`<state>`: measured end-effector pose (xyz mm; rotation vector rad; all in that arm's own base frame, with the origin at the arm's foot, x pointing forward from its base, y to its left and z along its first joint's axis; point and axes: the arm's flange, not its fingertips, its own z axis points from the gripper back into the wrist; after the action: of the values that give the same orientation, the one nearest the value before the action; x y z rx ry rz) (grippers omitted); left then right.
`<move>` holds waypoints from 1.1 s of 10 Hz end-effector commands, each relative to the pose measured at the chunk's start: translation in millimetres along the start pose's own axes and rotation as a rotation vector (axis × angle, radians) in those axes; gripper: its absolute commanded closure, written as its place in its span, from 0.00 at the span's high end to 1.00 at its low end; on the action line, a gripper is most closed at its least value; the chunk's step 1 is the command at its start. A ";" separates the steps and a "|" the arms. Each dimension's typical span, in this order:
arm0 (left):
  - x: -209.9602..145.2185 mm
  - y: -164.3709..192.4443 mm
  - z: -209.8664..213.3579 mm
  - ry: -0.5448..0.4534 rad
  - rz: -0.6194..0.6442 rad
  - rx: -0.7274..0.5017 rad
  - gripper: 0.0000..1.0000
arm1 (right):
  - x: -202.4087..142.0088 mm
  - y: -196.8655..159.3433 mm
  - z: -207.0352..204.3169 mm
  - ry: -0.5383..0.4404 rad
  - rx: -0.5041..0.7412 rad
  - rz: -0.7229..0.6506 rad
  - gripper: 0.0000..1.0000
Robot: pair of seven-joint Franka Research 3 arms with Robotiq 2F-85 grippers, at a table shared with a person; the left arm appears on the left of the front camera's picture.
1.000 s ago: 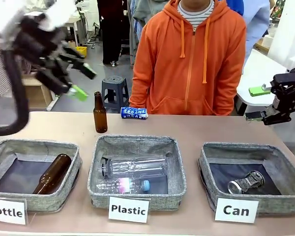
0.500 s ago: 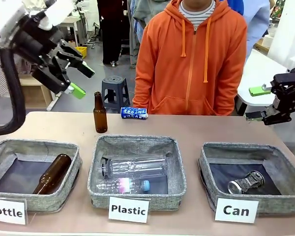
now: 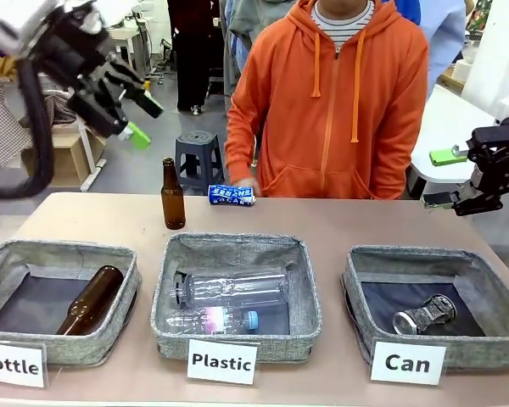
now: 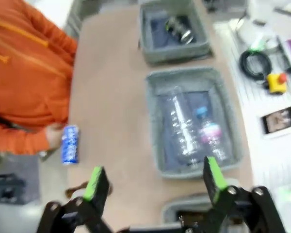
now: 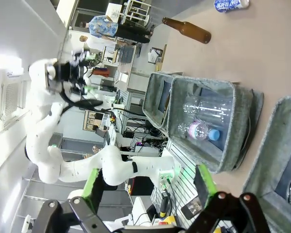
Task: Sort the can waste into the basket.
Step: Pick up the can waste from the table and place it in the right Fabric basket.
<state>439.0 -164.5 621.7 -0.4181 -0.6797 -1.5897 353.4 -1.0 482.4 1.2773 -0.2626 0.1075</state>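
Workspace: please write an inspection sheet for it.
Surface: tan table, no spill seen.
Job's things: silver can lies in the Can basket; blue can lies at the far edge, a hand beside it.
Clutter: brown bottle upright on the table; second brown bottle in the Bottle basket; plastic bottles in the Plastic basket.
Grippers: left gripper open, raised; right gripper open, raised.
Cables: black cable on left arm.
Surroundings: person in orange hoodie; stool.

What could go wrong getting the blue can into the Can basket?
The blue can lies on its side at the table's far edge by the person's hand: a reach may meet the hand, or set it rolling. The upright brown bottle stands close beside it; the open left gripper could tip it.
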 end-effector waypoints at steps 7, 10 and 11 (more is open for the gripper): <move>-106.0 -39.5 165.3 -0.179 0.205 0.210 1.00 | -0.7 2.3 -1.8 -0.015 0.022 -0.004 1.00; -211.0 -107.3 186.3 -0.433 0.371 0.323 1.00 | -0.7 2.3 -1.8 -0.015 0.022 -0.004 1.00; -239.3 -122.8 185.7 -0.515 0.403 0.343 1.00 | -0.7 2.3 -1.8 -0.015 0.022 -0.004 1.00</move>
<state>324.1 143.2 597.1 -0.6327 -1.0703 -0.9882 353.2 -1.0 482.3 1.2776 -0.2626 0.1066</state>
